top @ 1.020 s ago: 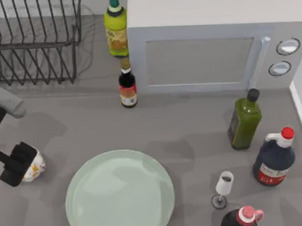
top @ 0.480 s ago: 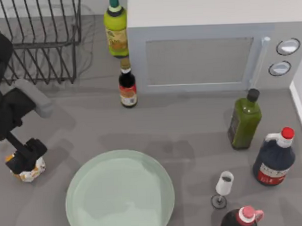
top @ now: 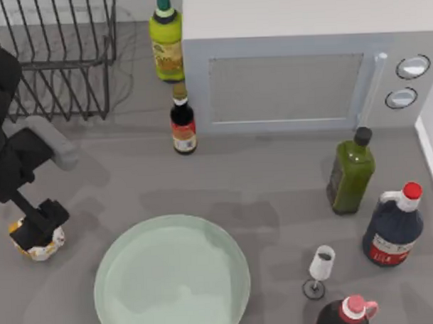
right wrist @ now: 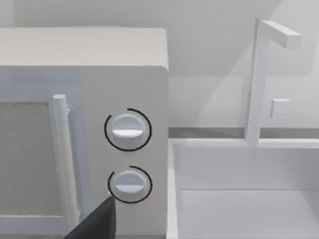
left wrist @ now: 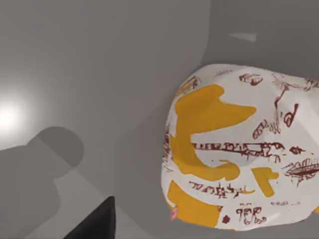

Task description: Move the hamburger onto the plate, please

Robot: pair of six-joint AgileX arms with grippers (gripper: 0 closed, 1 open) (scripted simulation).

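The hamburger (top: 36, 244), a small white-wrapped lump with orange patches, lies on the grey table at the left, left of the plate. My left gripper (top: 43, 218) hovers right over its top and hides part of it, open and with nothing held. In the left wrist view the hamburger (left wrist: 239, 164) sits close below, and one dark fingertip (left wrist: 97, 225) stands apart from it. The plate (top: 171, 277), wide and pale mint-green, lies bare at the front middle. My right arm is parked, and its dark fingertip (right wrist: 97, 224) faces the microwave.
A wire rack (top: 53, 57) stands at the back left, close behind my left arm. A microwave (top: 298, 67) takes up the back right, with two bottles (top: 182, 120) beside it. More bottles (top: 352, 173) and a small glass (top: 320, 271) stand at the right.
My left arm has swung in from the left edge, and its gripper has shifted from the hamburger's left side to just over its top. The hamburger has stayed in place.
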